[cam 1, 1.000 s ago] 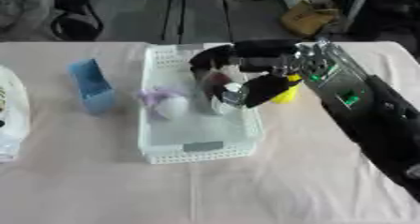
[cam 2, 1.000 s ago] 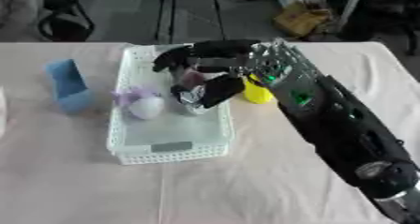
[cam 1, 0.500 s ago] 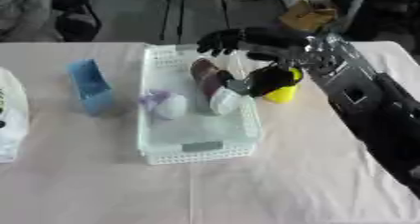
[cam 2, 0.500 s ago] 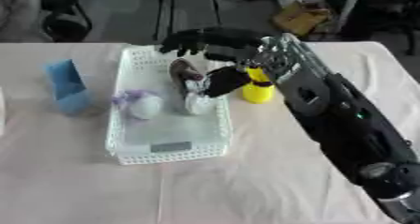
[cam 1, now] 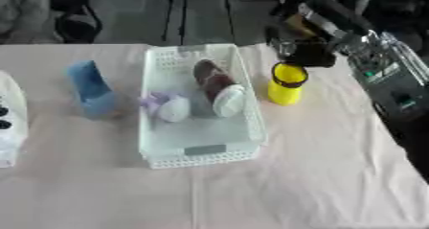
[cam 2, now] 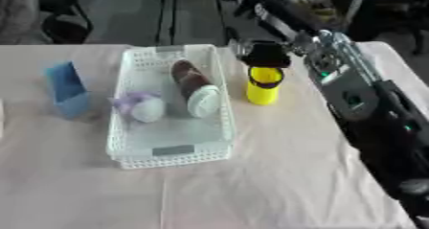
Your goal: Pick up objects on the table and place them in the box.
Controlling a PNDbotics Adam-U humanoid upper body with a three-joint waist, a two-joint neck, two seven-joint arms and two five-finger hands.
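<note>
- Your right hand hovers just above the yellow cup, which stands right of the white basket; its fingers can be made out.
- The cup looks light, rigid and smooth; grip around its body.

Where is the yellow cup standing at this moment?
The yellow cup stands upright on the table, just outside the right wall of the white basket, below the robot's right hand.
</note>
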